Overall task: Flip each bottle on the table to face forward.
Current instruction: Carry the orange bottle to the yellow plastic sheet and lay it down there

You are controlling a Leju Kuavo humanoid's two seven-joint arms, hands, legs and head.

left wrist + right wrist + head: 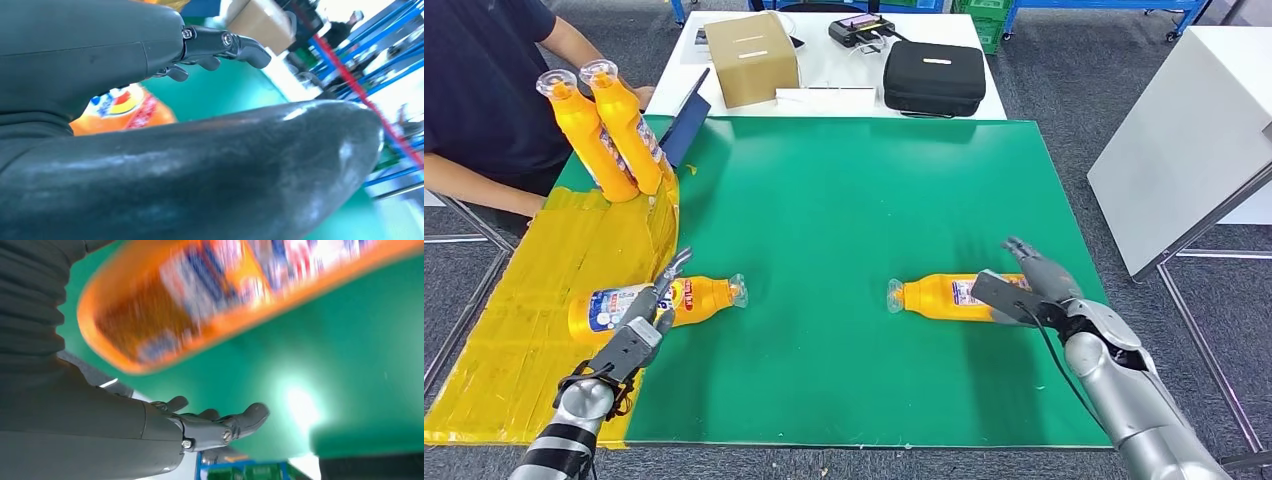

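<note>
Two bottles lie on the green mat (844, 220): left bottle (699, 298) under open left hand (656, 305); right bottle (934, 296) at open right hand (1024, 285), fingers spread

On the green bench (844, 220) two orange bottles lie on their sides. The left hand (646, 325) moves with fingers spread over the left bottle (694, 298); the right hand (1029, 285) sits at the base end of the right bottle (939, 296). Two more bottles (609, 125) stand upright at the far left corner, next to a person
</note>
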